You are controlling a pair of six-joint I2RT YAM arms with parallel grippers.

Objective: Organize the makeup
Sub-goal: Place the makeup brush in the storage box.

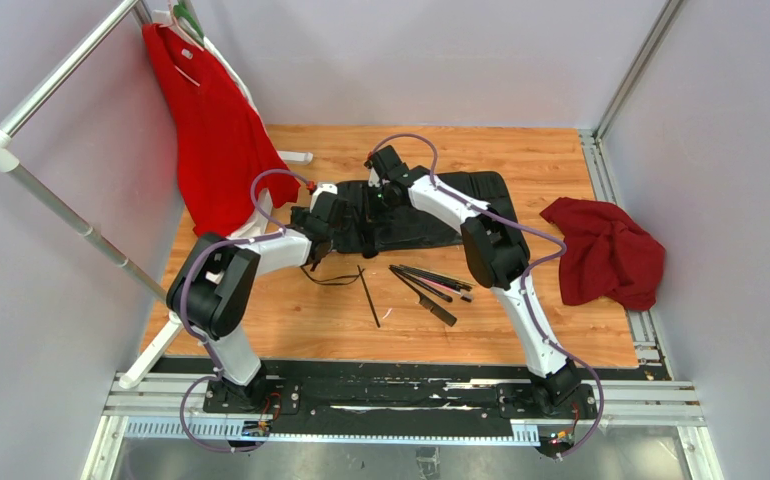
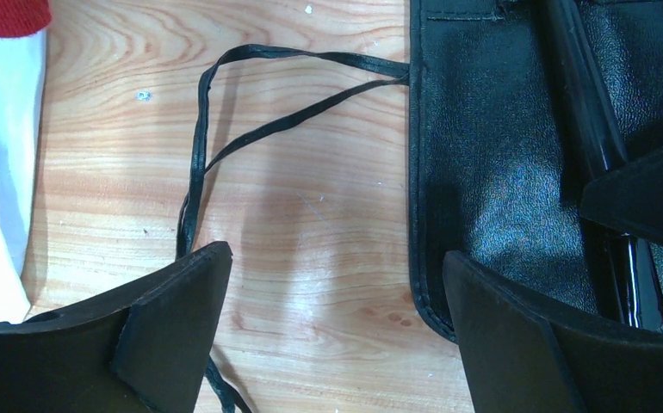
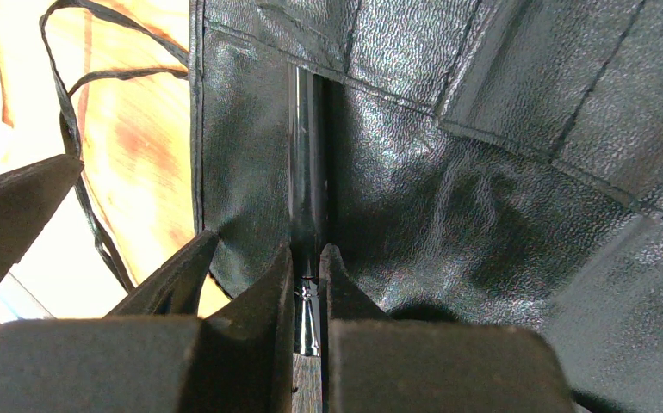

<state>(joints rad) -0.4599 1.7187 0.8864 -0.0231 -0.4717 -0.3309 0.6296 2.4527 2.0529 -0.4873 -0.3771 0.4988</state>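
Where the case (image 1: 471,200) lies spread flat, both grippers work at its left end.

Right gripper (image 3: 306,254): fingers clamped on a brush (image 3: 305,155) with a thin, glossy black handle. The brush runs straight ahead of the fingertips, its long axis in line with the gripper's reach, and its far end meets the lip of a slot. Judgement: the next move is a push along that axis, and a sideways tilt would likely snag the stitched edge.

Left gripper (image 2: 332,258): jaws apart, holding nothing. It straddles the case's edge, with one finger over bare wood and the other over the case. It sits just beside the right gripper, near enough to pin the fabric.

Remaining makeup (image 1: 426,283): a loose cluster on the table behind the right gripper, toward that arm's base. The right arm is nearer to it.

Cord (image 2: 225,146): loops ahead of the left gripper, coming off the case edge.

Views: the right wrist view best shows the clamp and the slot lip. In the top view the wrists hide both, but only that view shows the loose cluster.
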